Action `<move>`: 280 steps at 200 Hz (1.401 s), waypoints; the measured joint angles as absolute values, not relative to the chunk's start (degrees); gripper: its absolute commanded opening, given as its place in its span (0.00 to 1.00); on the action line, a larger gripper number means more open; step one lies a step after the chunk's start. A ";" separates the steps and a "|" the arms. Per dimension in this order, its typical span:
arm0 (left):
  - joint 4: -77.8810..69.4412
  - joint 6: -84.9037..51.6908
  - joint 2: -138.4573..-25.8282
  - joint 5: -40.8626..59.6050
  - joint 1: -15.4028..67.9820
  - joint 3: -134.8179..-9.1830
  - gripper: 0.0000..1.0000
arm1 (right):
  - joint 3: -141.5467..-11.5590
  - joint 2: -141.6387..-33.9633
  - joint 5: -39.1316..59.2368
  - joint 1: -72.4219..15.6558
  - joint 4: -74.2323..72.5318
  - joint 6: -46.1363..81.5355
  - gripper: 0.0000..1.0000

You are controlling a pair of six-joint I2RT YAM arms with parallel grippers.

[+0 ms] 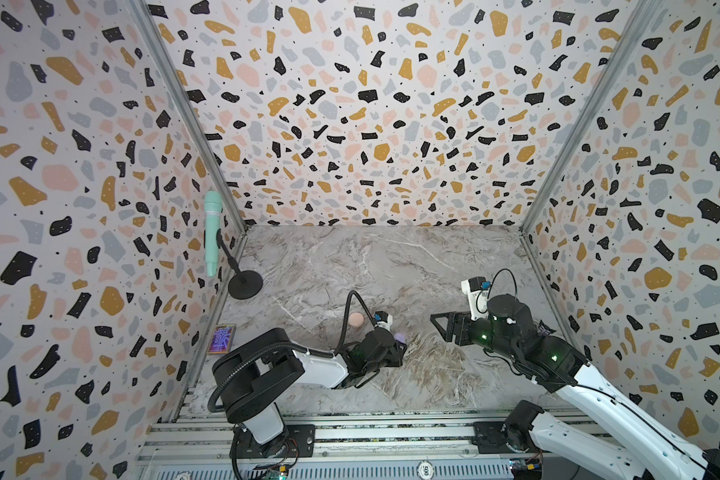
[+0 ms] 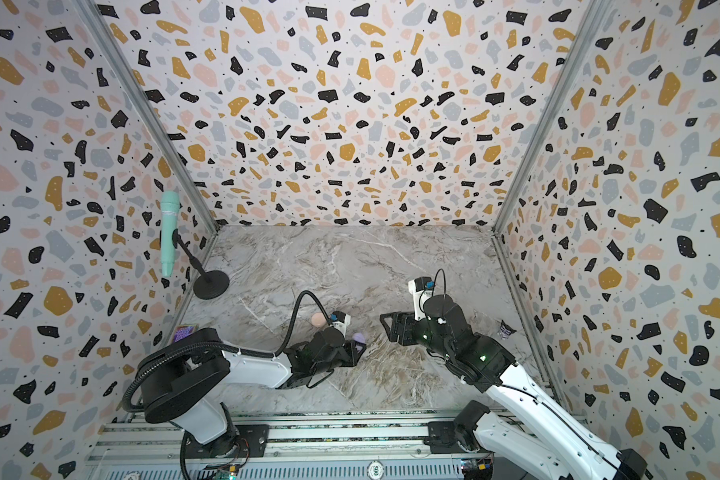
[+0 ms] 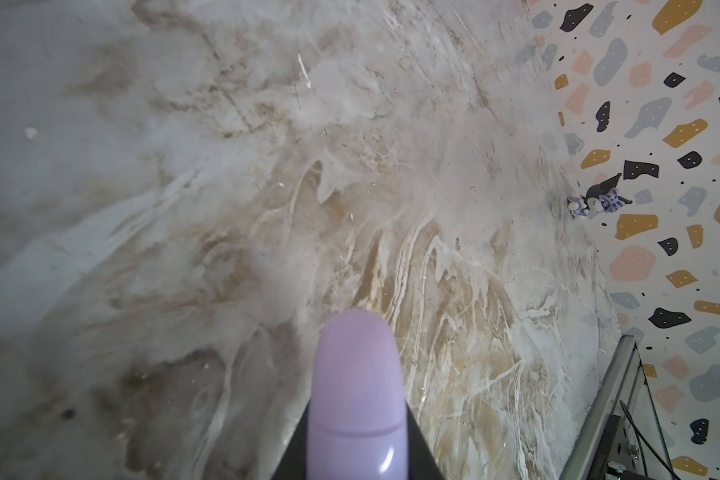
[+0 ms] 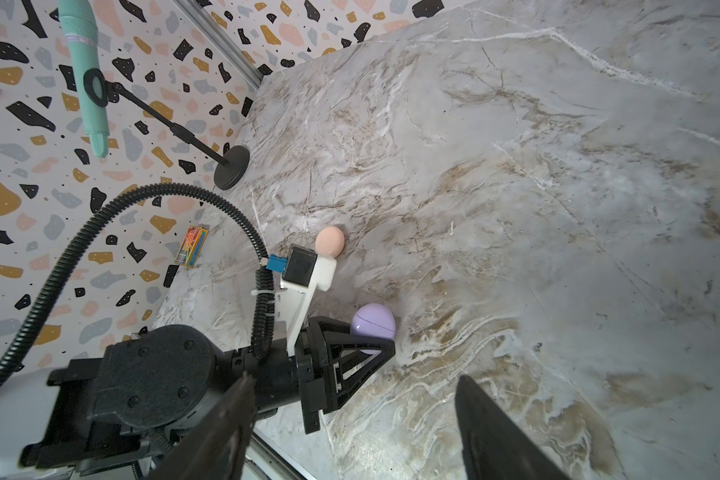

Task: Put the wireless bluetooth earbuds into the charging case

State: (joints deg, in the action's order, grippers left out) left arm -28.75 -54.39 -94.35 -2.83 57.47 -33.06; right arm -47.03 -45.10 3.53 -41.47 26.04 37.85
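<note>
Left wrist view shows the left fingers (image 3: 294, 453) shut on the lavender case (image 3: 358, 374), one on each flat side, with its round edge poking out in front. I cannot tell if it rests on the bench (image 3: 225, 166) or hangs just above it. The case looks hard, smooth and shiny, so I think it is light but slippery and could pop out like wet soap. Holding it across the flat sides, away from the thin line where the lid opens, seems best. The right fingers (image 4: 495, 428) are spread wide with nothing between them, and they point toward the lavender case from close by. Just past the left arm, the pink case (image 4: 330, 241) lies shut on the bench. That makes two cases, one lavender and one pink. I can count no buds at all; they may be inside the cases, and they would be tiny and easy to drop. Farther out, near the walls, there is one green microphone (image 4: 85, 62) on a black stand, one bright little box (image 4: 192, 246) and one small toy figure (image 3: 599, 203).
</note>
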 measured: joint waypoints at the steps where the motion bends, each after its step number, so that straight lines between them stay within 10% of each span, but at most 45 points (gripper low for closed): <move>1: -28.64 -54.48 -94.35 -2.85 57.47 -33.08 0.05 | -47.03 -45.10 3.57 -41.47 26.06 37.85 0.77; 166: -10.57 -55.02 -93.17 -1.19 57.21 -39.44 0.53 | -46.61 -44.73 4.95 -41.47 26.20 37.87 0.88; 203: -0.47 -52.07 -87.90 -2.59 57.21 -41.34 0.77 | -46.61 -43.92 3.84 -41.39 26.79 37.60 0.99; 232: 7.55 -46.98 -80.82 -6.98 56.88 -46.00 1.00 | -46.48 -43.97 -1.39 -40.34 26.85 36.84 0.99; 280: 6.02 -33.39 -63.96 -26.98 52.03 -45.28 1.00 | -36.45 -43.88 -16.71 -30.81 13.69 30.41 0.99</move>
State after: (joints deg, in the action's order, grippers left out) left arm 6.02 -33.39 -63.96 -26.98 52.03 -45.28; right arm -36.45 -43.88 -16.71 -30.81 13.69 30.41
